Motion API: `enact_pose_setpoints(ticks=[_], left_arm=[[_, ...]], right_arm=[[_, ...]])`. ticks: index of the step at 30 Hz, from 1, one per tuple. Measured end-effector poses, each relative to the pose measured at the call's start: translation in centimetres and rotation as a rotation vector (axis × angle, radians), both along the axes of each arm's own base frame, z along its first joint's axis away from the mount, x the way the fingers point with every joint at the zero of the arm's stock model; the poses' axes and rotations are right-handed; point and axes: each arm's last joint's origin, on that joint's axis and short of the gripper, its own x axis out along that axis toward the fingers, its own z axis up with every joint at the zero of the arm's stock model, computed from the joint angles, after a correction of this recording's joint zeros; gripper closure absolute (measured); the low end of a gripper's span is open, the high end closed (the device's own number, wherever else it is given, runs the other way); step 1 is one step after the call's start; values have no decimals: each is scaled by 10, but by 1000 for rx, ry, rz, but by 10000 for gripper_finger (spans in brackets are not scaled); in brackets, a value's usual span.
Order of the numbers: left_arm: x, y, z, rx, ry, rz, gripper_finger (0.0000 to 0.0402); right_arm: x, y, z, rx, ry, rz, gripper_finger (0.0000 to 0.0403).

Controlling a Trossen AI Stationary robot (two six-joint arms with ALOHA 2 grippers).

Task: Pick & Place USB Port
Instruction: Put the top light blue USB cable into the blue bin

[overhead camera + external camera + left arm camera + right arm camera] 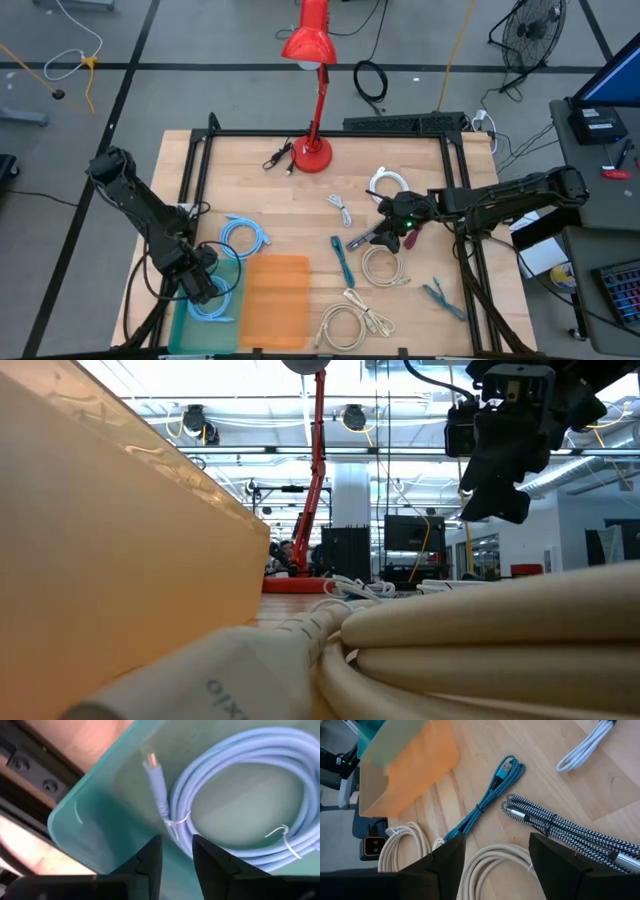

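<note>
My left gripper [177,856] is open and hovers over the teal tray [186,322], at the table's near-left. A coiled light-blue cable [240,795] lies on the tray's floor [100,835], and its plug [150,760] points toward the tray's side wall. My right gripper [496,865] is half open and hangs above the table's middle [383,237]. A teal braided cable [487,800], a black-and-white braided cable [555,822] and a cream coil [490,857] lie flat on the wood under it. In the low view my right gripper [495,455] is well above the table.
An orange tray [275,300] stands beside the teal tray. A second light-blue coil [243,235], white cables [340,208] [390,183], another cream coil [350,322] and a teal cable [437,295] lie around. A red desk lamp [313,150] stands at the far edge.
</note>
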Motion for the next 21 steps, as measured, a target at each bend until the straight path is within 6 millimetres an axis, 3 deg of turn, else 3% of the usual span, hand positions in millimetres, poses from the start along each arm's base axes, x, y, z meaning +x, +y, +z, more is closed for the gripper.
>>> enact_pose_setpoints(ticks=[6, 10, 13, 21], left_arm=[[13, -14, 17, -89, -159, 53, 300], [22, -26, 22, -122, -318, 134, 344], [24, -32, 14, -94, -313, 153, 391], [34, -39, -20, 36, -207, 125, 400]], right_arm=[[0, 0, 0, 0, 0, 0, 195], [0, 0, 0, 0, 0, 0, 195], [0, 0, 0, -3, 0, 1, 195], [0, 0, 0, -19, -5, 13, 195]])
